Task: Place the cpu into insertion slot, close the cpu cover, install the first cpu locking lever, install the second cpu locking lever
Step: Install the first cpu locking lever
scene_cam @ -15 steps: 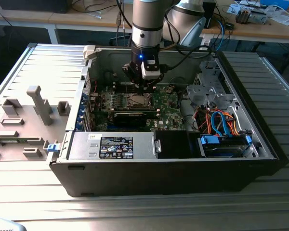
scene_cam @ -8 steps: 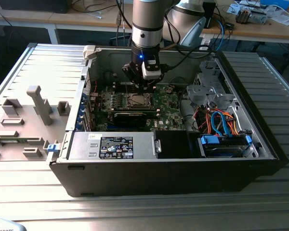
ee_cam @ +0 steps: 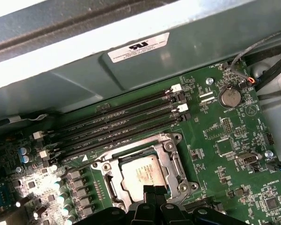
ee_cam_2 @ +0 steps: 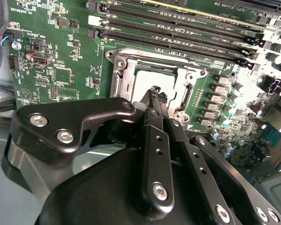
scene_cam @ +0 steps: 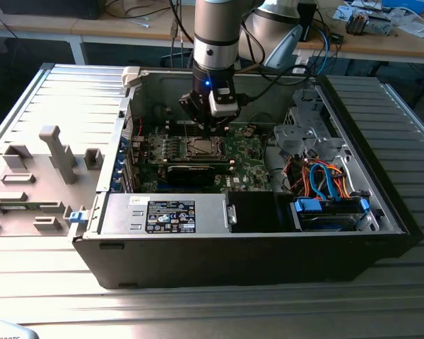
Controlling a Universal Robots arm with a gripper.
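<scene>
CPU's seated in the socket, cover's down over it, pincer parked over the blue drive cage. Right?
Not the last part: the pincer is over the cpu in the insertion slot, as both wrist views show. The cpu cover lies down around the chip.

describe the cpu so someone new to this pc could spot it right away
Start at the green motherboard inside the open computer case. At its middle sits a silver metal frame, the cpu cover, beside the long black memory slots. The cpu is the flat, pale silvery square inside that frame, directly under the tool.
</scene>
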